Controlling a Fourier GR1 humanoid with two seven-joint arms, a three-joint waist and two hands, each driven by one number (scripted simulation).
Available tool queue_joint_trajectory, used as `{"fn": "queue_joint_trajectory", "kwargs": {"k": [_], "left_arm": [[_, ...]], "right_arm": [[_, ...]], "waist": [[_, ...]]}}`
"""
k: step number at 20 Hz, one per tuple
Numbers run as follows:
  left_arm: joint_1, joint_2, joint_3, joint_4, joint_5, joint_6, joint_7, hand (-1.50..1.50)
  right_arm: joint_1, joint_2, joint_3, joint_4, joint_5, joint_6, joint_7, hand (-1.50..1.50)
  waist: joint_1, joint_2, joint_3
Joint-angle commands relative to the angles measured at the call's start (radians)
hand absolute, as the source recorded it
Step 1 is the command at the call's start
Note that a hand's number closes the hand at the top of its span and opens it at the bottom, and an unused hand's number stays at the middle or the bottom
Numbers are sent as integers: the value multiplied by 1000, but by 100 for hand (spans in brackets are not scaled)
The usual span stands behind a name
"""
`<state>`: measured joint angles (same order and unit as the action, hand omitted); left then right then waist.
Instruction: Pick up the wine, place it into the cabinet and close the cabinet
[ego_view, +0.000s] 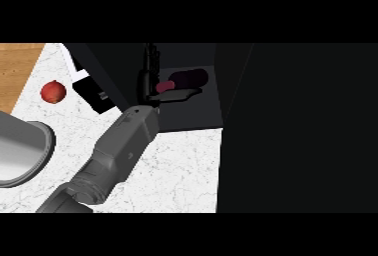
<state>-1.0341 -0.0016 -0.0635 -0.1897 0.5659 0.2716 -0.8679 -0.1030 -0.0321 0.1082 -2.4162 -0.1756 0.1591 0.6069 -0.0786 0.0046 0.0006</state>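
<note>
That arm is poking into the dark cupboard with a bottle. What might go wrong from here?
The wine bottle lies on its side just inside the cabinet, so it might roll back out once let go.

The left hand is inside the opening, hard to see in the dark; pulling back, it could knock the bottle.

The big dark panel at the right looks like the open door; swung shut too soon, it could hit the forearm.

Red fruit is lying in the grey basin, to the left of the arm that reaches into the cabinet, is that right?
Not quite. The head view shows the red fruit lying on the white counter, apart from the grey basin. The rest holds: it is to the left of the arm that reaches into the cabinet.
</note>
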Motion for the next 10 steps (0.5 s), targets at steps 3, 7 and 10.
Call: {"fn": "queue_joint_trajectory", "kwargs": {"k": [3, 7, 10], "left_arm": [[160, 1, -109, -114, 113, 11, 11, -150], [230, 2, -308, -295, 216, 124, 63, -150], [301, 2, -409, -466, 232, 233, 116, -150]], "right_arm": [[-4, -1, -11, -81, -27, -32, 61, -150], [-76, -15, -47, -54, -36, -48, 77, -150], [27, -58, -118, -92, -107, 9, 43, -150]], "waist": [[25, -12, -1], [24, -7, -1], [51, -12, 0]]}}
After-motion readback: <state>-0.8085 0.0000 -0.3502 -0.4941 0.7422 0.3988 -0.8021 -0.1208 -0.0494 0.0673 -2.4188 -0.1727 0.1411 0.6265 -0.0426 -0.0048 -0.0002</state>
